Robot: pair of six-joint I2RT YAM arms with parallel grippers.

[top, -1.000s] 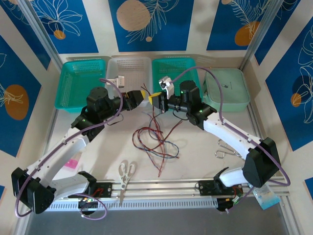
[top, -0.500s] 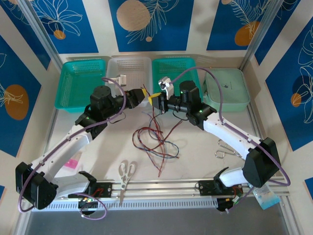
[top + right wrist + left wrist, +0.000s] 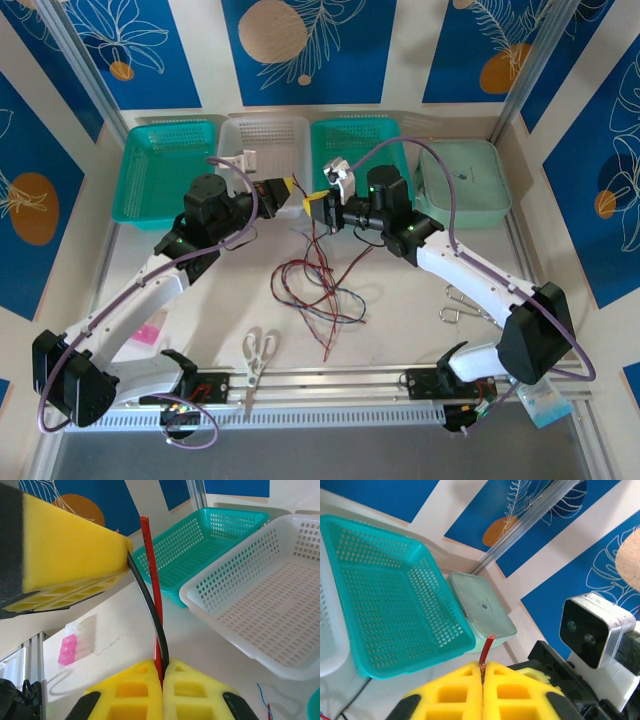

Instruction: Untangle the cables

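Observation:
The cables, thin red, black and blue-grey wires, lie tangled on the table's middle, with strands rising to both grippers. My left gripper is shut; its yellow pads pinch the black cable, and in the left wrist view a red cable end pokes out past the left gripper. My right gripper sits close beside it, shut. In the right wrist view the right gripper clamps a red cable and a black cable. The black one bends up to the left pad.
Along the back stand a teal basket, a white basket, another teal basket and a mint case. Scissors lie near the front rail, metal clips at right, a pink item at left.
My left gripper moved a little toward the back and shut on the black cable. The right arm has stayed put, still shut on its cables.

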